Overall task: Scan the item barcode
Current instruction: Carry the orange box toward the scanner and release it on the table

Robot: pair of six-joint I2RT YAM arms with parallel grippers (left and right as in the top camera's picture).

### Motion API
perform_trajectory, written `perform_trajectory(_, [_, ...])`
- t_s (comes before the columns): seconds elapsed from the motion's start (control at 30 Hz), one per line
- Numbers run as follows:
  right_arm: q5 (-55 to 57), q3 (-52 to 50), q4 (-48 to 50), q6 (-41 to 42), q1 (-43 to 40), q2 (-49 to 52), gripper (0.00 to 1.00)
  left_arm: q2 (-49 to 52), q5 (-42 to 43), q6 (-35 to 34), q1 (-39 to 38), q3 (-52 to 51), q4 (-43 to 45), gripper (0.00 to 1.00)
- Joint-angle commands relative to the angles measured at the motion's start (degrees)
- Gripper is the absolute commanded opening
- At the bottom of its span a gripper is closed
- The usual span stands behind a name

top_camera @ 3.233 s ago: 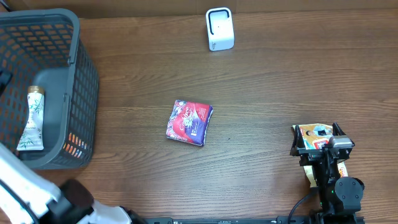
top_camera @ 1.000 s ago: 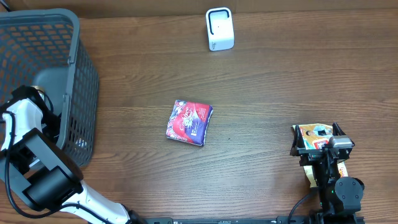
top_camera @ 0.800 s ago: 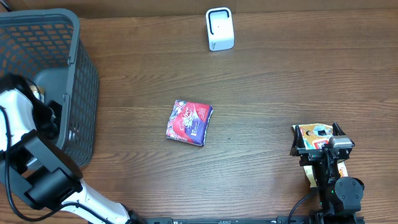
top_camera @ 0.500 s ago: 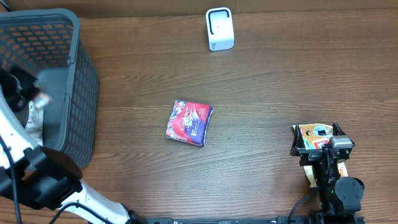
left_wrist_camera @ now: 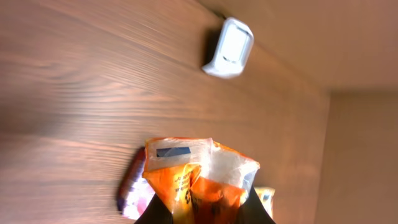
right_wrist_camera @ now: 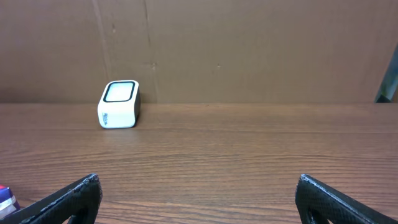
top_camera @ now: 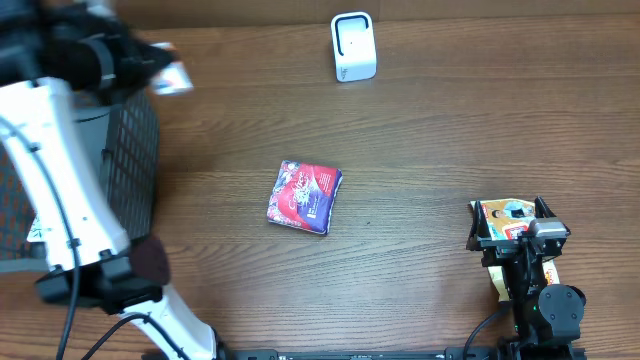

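Overhead view: the left arm (top_camera: 60, 170) is reaching up over the right rim of the grey basket (top_camera: 135, 150) at the upper left of the tabletop (top_camera: 450, 130). The left pincer (top_camera: 148, 62) is pinching a small pouch (top_camera: 172, 78), which is blurred in this view. The pouch is hanging clear of the tabletop, just past the basket rim and well to the left of the white scanner (top_camera: 352, 47). The scanner is standing upright near the far edge. A red-and-purple packet (top_camera: 304, 197) is lying flat near the middle of the tabletop, apart from everything else. The right pincer (top_camera: 515, 240) is sitting at the lower right, directly above an orange packet (top_camera: 503, 213); it is not touching that packet.

Left wrist view: the pouch is showing orange and white, with a dark blue bar near its top edge. Two dark fingers (left_wrist_camera: 154, 216) are pressing on its lower end from either side. The scanner is sitting beyond the pouch, with bare wood between them.

Right wrist view: the fingers (right_wrist_camera: 65, 198) of the right pincer are standing spread wide with nothing between them. The scanner is standing toward the far left of the tabletop, well apart from this pincer.
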Motion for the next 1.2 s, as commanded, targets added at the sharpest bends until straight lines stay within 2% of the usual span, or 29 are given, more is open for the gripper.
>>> perform_trajectory(0.0, [0.09, -0.61, 0.39, -0.26, 0.31, -0.57, 1.00, -0.66, -5.40, 1.88, -8.22, 1.05, 0.31, 0.04])
perform_trajectory(0.17, [0.09, -0.61, 0.39, -0.26, 0.31, -0.57, 1.00, -0.28, -17.77, -1.36, -21.11, -2.16, 0.52, 0.04])
perform_trajectory(0.27, [0.09, -0.61, 0.39, -0.26, 0.31, -0.57, 1.00, 0.61, -23.50, -4.92, -28.98, -7.76, 2.10, 0.04])
perform_trajectory(0.53, [0.11, -0.61, 0.39, -0.26, 0.31, -0.57, 1.00, 5.35, -24.26, -8.50, -41.40, -26.23, 14.69, 0.04])
perform_trajectory(0.8, [0.09, -0.61, 0.39, -0.26, 0.31, -0.57, 1.00, 13.35, -23.19, -8.87, -46.23, -29.22, 17.84, 0.06])
perform_trajectory(0.83, [0.09, -0.61, 0.39, -0.24, 0.31, -0.57, 1.00, 13.60, -23.21, -8.85, -46.38, -29.22, 17.86, 0.11])
perform_trajectory(0.87, [0.09, -0.61, 0.39, -0.26, 0.31, -0.57, 1.00, 13.92, -23.28, -8.81, -46.38, -29.22, 17.86, 0.20])
perform_trajectory(1.0, [0.11, -0.61, 0.39, -0.24, 0.31, -0.57, 1.00, 13.94, -23.23, -6.58, -46.18, -29.16, 17.86, 0.63])
perform_trajectory(1.03, [0.09, -0.61, 0.39, -0.26, 0.31, -0.57, 1.00, 13.94, -23.19, -5.84, -46.03, -28.89, 17.68, 0.69])
perform_trajectory(1.17, [0.09, -0.61, 0.39, -0.26, 0.31, -0.57, 1.00, 13.92, -23.21, -4.85, -44.52, -24.74, 14.10, 0.73])
